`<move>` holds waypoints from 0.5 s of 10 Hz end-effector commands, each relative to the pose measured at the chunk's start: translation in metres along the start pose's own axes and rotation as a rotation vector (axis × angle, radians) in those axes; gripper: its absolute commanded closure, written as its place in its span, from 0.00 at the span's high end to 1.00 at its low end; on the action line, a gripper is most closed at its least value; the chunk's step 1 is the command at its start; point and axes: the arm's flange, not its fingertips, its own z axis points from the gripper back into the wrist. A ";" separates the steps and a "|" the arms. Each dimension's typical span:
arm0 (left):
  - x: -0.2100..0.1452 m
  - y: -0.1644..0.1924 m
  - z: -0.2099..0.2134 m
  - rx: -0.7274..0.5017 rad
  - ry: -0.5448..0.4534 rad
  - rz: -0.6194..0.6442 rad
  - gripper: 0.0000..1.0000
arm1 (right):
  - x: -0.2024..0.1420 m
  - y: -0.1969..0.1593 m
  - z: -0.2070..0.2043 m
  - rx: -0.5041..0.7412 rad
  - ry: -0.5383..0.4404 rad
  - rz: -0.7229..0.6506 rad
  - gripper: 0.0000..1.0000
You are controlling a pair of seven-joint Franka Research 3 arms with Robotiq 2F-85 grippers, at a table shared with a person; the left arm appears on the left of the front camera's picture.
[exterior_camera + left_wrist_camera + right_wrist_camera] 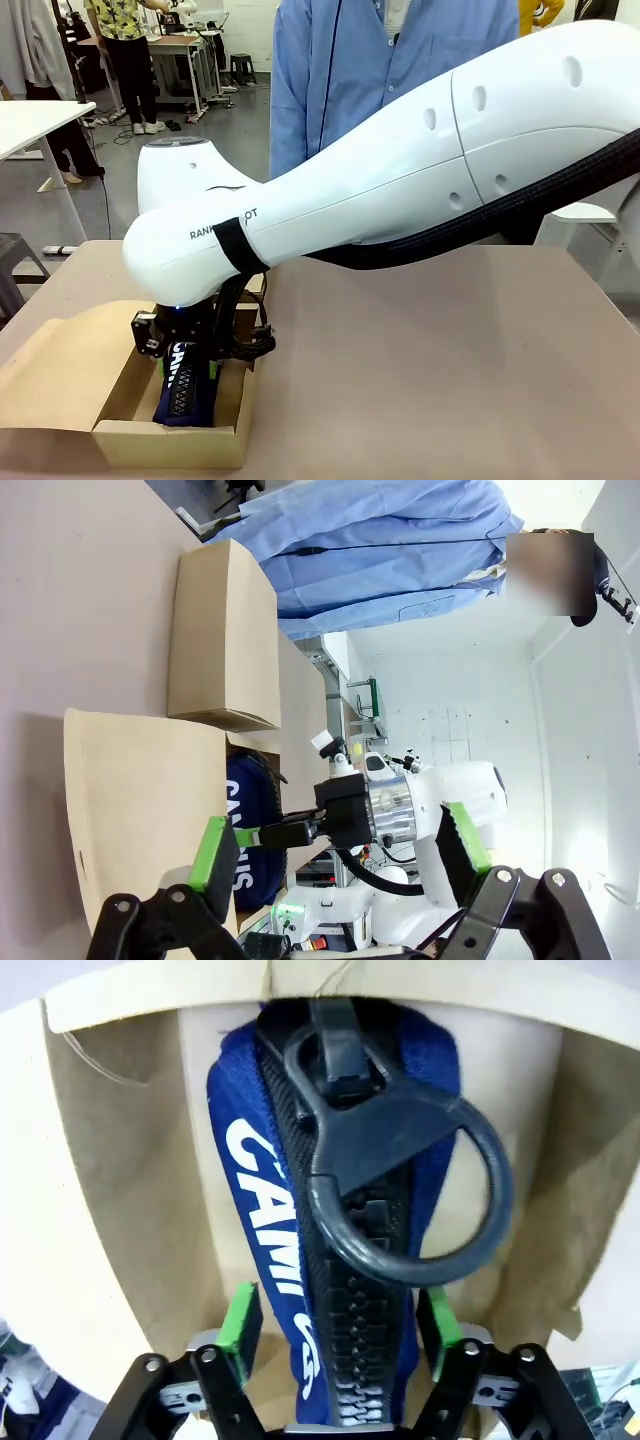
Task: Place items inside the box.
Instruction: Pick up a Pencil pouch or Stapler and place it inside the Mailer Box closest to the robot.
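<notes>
Risk lies in the withdrawal: the navy fabric zip pencil case [265, 1210] with white CAMPUS lettering, standing zip-up inside the open brown cardboard box [170, 445] on the desk [450, 350], could catch a green pad [240, 1322] and ride up or tip. It sits between the fingers of the right end effector [340, 1325], jaws apart, pads just beside its flanks. Left end effector [340, 850] hangs open, empty

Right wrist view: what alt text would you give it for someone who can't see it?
A navy zip pencil case with white lettering and a large black ring pull sits in an open cardboard box, seen close up. The right tool straddles it, with its green pads on either side.
</notes>
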 end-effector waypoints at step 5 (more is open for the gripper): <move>-0.002 -0.001 0.001 -0.014 -0.005 -0.019 1.00 | -0.043 -0.131 0.117 0.248 -0.155 0.061 1.00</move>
